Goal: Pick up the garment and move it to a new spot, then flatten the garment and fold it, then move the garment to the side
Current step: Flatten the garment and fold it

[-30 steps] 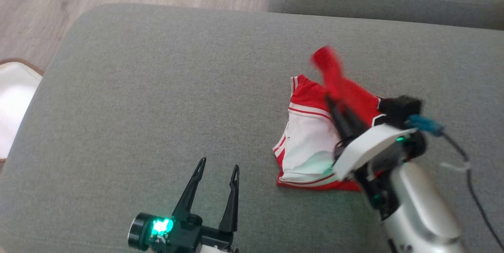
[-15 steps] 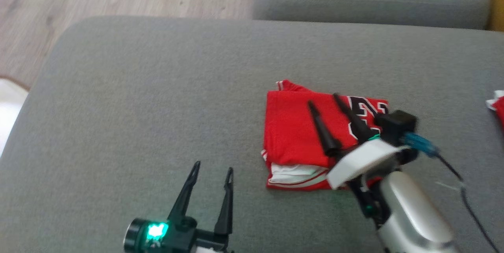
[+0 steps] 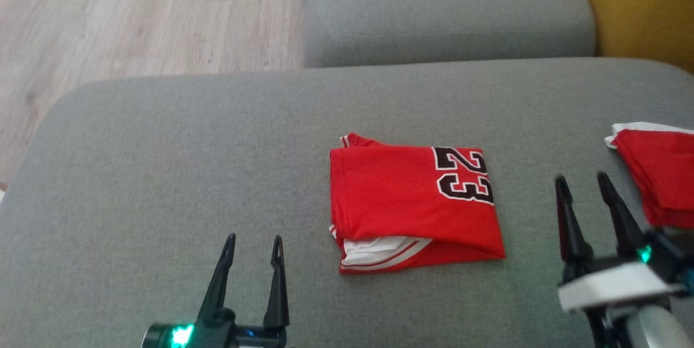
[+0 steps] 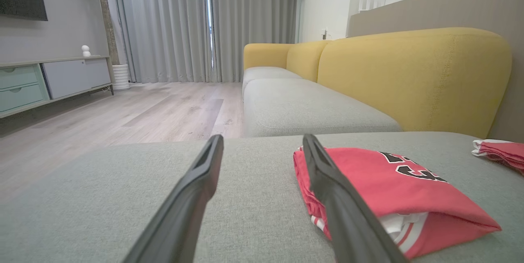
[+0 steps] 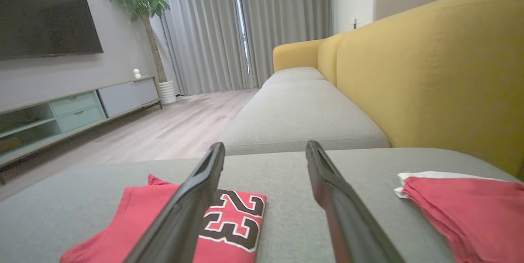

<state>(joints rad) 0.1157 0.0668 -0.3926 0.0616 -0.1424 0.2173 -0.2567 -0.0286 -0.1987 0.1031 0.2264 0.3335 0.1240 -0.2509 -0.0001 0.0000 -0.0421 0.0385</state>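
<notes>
on the grey cushion the folded jersey lies between the left gripper and right gripper, both parted and empty.

Soft, even daylight comes through the curtains; shadows are faint, the head view slightly blurred, wrist views bowed at the edges.

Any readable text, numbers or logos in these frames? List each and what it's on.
"23": black digits outlined in white, on the folded red garment, at its right end in the head view.
No other text to read; the second red garment shows no print.
</notes>
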